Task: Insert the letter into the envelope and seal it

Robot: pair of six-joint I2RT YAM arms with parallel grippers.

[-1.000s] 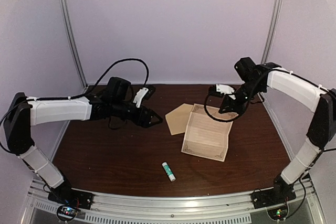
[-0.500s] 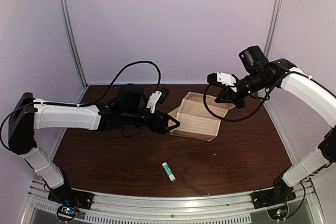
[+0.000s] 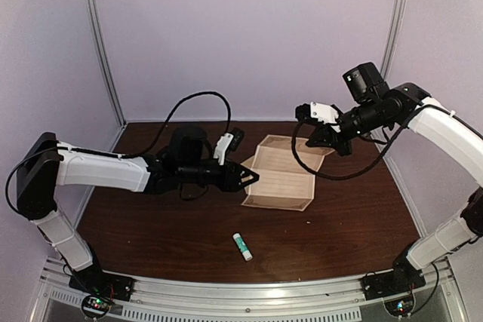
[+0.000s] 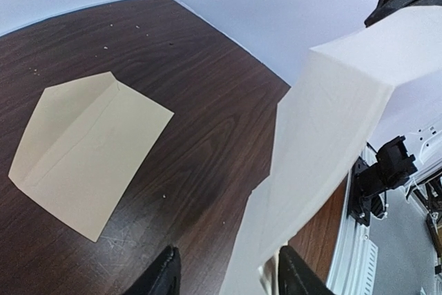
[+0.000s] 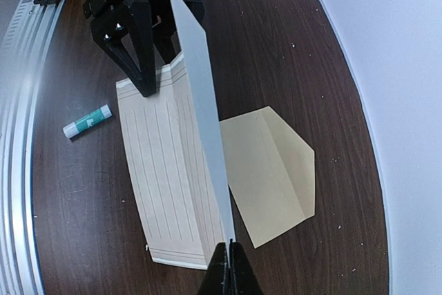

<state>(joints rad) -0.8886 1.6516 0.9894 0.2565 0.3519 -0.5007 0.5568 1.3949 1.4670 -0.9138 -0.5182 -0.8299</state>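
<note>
The cream letter [image 3: 281, 180] is bent up along its creases. Its far edge is pinched in my right gripper [image 3: 330, 141], which is shut on it [image 5: 230, 267] and holds that part on edge above the table. The lined near part of the letter [image 5: 162, 170] hangs above the wood. My left gripper [image 3: 253, 179] is at the letter's left edge. Its jaws are open, and the sheet [image 4: 331, 136] runs down between the fingertips [image 4: 162, 278] without being pinched. The tan envelope [image 4: 83, 160] lies flat with its flap open, just beyond the letter [image 5: 276, 170].
A glue stick [image 3: 242, 246] with a green label lies on the brown table [image 3: 151, 224] near the front, also in the right wrist view [image 5: 88, 121]. Pale walls and metal posts enclose the table on three sides.
My right gripper has raised the letter's far edge, so the flat sheet now hangs folded up. The left arm has reached right to the letter's left edge and its jaws have narrowed.
</note>
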